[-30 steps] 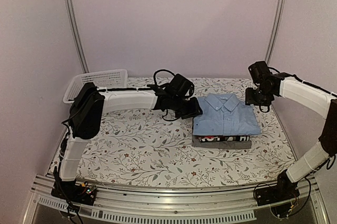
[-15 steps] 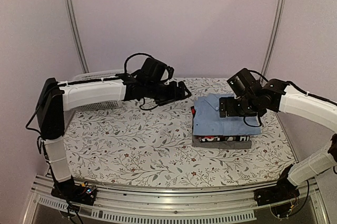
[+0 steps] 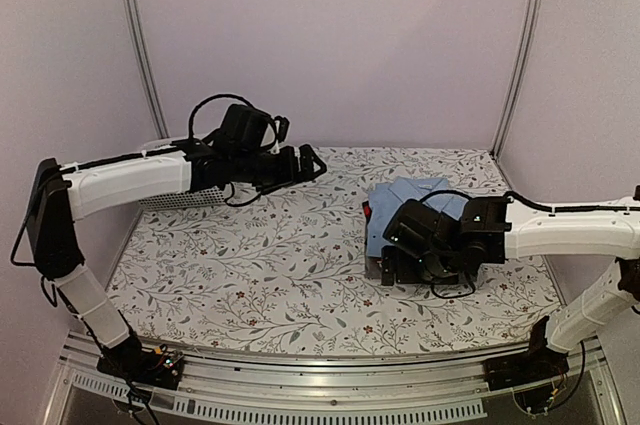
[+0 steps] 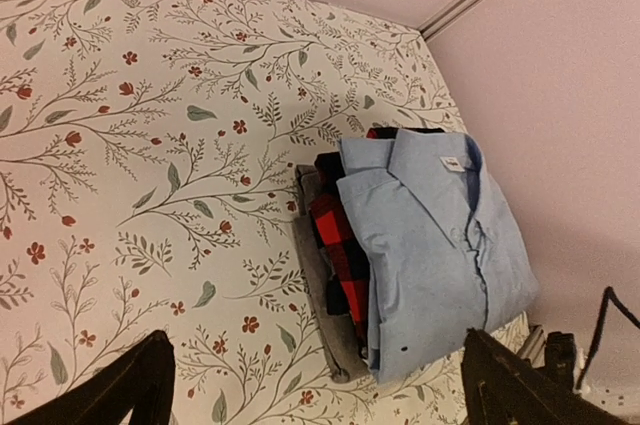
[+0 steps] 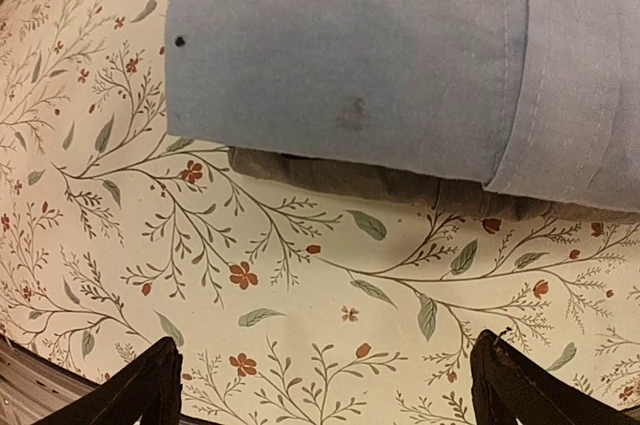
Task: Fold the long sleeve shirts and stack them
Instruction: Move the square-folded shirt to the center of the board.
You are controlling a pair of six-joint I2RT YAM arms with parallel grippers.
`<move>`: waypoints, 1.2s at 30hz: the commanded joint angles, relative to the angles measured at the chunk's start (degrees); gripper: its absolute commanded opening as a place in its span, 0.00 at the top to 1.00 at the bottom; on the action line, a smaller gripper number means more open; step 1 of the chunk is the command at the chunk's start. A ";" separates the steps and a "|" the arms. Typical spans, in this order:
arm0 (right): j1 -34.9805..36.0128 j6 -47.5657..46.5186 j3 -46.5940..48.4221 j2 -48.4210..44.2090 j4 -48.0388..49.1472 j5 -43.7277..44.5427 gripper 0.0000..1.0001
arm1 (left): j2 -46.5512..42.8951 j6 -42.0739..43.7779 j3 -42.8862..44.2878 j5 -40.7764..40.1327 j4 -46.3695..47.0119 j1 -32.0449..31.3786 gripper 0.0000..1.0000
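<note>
The long sleeve shirts lie folded in one stack at the right of the table: a light blue button-up (image 4: pixel 440 245) on top, a red-and-black plaid one (image 4: pixel 340 235) under it, a grey one (image 4: pixel 322 290) at the bottom. My left gripper (image 3: pixel 312 163) hangs open high above the table, left of the stack, holding nothing; the left wrist view looks down between its fingers (image 4: pixel 130 390) at the whole stack. My right gripper (image 3: pixel 392 263) is open low over the stack's near edge. Its view shows the blue shirt (image 5: pixel 380 55) and the grey edge (image 5: pixel 330 177), with bare cloth between the jaws.
A white lattice basket (image 3: pixel 175 201) sits at the back left, partly hidden behind my left arm. The floral tablecloth (image 3: pixel 260 265) covers the table. Metal frame posts (image 3: pixel 135 35) stand at the back corners, and pink walls close in on three sides.
Both grippers have opened wide. My left arm has risen and drawn back to the left, away from the stack. My right arm has swung from the stack's back right corner to over its near edge.
</note>
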 commanded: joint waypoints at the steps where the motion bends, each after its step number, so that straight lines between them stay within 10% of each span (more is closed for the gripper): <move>1: 0.82 7.83 -4.11 2.76 4.29 -3.39 0.01 | -3.75 1.56 -1.87 -0.05 0.71 1.01 0.00; 36: -12.59 4.79 -13.00 20.58 26.12 -2.21 0.01 | -10.13 1.12 -8.18 2.36 1.39 5.11 0.00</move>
